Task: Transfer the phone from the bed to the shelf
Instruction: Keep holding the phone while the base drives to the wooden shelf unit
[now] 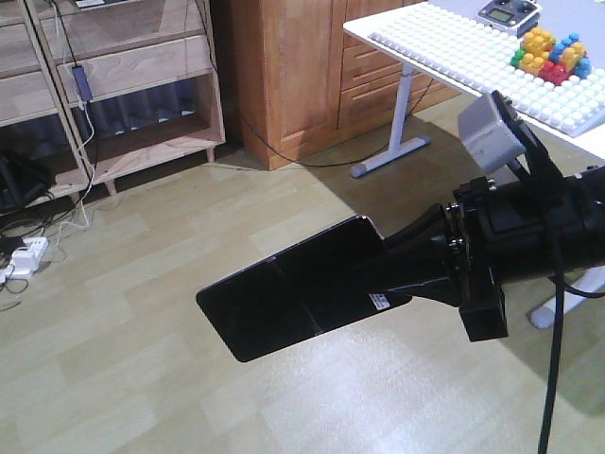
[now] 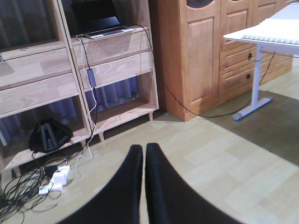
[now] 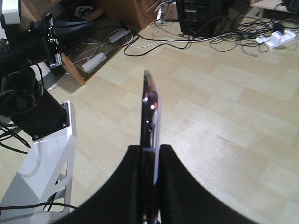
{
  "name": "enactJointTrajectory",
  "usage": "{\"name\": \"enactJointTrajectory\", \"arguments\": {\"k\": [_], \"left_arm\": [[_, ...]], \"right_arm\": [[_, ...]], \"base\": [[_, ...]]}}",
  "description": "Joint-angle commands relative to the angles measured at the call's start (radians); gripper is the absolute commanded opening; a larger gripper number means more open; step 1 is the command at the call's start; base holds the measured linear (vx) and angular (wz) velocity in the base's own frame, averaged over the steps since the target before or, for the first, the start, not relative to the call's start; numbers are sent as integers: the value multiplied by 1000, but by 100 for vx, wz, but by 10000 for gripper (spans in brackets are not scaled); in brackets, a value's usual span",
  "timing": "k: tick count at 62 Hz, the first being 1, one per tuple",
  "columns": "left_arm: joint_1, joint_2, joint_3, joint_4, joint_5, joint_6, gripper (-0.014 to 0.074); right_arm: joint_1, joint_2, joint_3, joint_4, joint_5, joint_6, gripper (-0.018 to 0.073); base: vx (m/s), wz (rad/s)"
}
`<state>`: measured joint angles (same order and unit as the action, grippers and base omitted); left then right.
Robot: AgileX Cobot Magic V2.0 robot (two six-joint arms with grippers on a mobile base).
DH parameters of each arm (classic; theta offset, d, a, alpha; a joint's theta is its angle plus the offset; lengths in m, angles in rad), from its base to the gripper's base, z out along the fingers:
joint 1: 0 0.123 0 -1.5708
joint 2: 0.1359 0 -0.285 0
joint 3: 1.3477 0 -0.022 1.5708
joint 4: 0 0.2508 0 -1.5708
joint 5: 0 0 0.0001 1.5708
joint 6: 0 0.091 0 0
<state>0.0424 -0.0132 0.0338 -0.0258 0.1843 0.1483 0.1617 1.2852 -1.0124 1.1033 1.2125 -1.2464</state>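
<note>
The right hand (image 3: 150, 149) is closed on the phone (image 3: 148, 107). In the right wrist view the slab stands edge-on, pinched between the two fingers at its near end, with the rest reaching forward past the fingertips. In the front view the phone (image 1: 284, 303) lies roughly flat in the air, its glossy black face up. A crease runs across its middle, and a small white sticker (image 1: 380, 301) sits close to where the right hand (image 1: 383, 270) grips it.

The left hand (image 2: 144, 151) has its fingers pressed nearly together, with only a thin slit between them and nothing held.

Below the phone there is only pale plank floor (image 1: 142, 378), and no bed appears in any view. The pickup therefore looks finished and the carry seems to be under way.

The shelf (image 1: 142, 61) stands well apart, across the floor by the wall. The left wrist view shows its pale boards (image 2: 42, 88), with a laptop (image 2: 100, 21) on an upper level. What remains is to cross to the shelf, lay the phone on a board and let go.
</note>
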Motion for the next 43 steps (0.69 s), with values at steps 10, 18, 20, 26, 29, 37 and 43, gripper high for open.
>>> {"name": "enactJointTrajectory", "arguments": {"k": [10,18,20,26,29,37,43], "left_arm": [[-4,-13,-21,-9,-72,-6,1],[-4,-13,-21,-9,-72,-6,1],[-4,-13,-21,-9,-72,-6,1],[-4,-13,-21,-9,-72,-6,1],[-4,-13,-21,-9,-72,-6,1],[-4,-13,-21,-9,-72,-6,1],[-4,-13,-21,-9,-72,-6,1]], "right_arm": [[-4,-29,-25,86,75,-7,-2],[-4,-29,-25,86,75,-7,-2],[-4,-29,-25,86,75,-7,-2],[-4,-29,-25,86,75,-7,-2],[-4,-29,-25,86,75,-7,-2],[-4,-29,-25,86,75,-7,-2],[-4,-29,-25,86,75,-7,-2]], "base": [[47,2],[47,2],[47,2],[47,1],[47,-1],[47,-1],[46,-1]]}}
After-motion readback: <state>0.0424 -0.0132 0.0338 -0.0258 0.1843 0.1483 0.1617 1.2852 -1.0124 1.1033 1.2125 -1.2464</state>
